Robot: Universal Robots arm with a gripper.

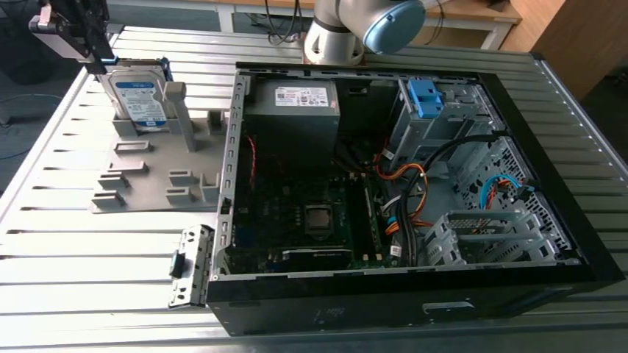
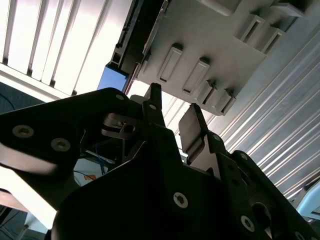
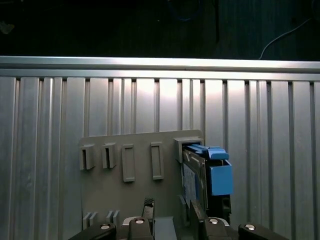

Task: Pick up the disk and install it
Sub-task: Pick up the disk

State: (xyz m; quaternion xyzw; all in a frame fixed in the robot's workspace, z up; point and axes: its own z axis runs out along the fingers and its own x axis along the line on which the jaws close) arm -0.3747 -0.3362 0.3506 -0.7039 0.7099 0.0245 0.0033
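Slatted table [image 1: 98, 250], claw [image 3: 170, 205] spread, by upright disk [image 1: 137, 99]

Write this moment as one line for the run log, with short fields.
stage: before grasp | gripper: open, empty, near disk top | disk: upright in grey holder, outside computer case | installed: no

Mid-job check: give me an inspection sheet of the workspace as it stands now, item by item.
Surface: slatted metal table carrying a grey fixture plate.
Job's things: disk stands on edge in a slot of the fixture plate, not gripped; open computer case lies beside the plate, on the exterior view's right.
Clutter: loose metal bracket on the table beside the case.
Grippers: hand open and empty, just above the disk.
Cables: orange and blue cables run inside the case; none seen across the fixture plate.
Surroundings: arm's base stands at the table's far edge, behind the case.
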